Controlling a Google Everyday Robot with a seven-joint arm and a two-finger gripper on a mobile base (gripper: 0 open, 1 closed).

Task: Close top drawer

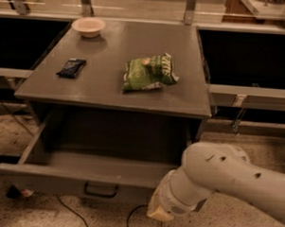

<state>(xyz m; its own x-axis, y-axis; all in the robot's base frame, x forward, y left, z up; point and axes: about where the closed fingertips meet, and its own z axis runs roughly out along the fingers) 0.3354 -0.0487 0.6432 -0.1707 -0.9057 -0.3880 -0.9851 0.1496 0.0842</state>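
The top drawer (83, 175) of the grey cabinet is pulled far out toward me, and I see nothing inside it. Its front panel carries one central black loop handle (101, 190). My white arm (225, 178) comes in from the lower right. The gripper (158, 213) at its end sits low in front of the right part of the drawer front, just right of the handle. It holds nothing that I can see.
On the cabinet top (110, 85) lie a green chip bag (149, 73), a small black packet (71, 67) and a pale bowl (88, 26). Dark open shelves flank the cabinet. Cables (72, 211) run over the speckled floor under the drawer.
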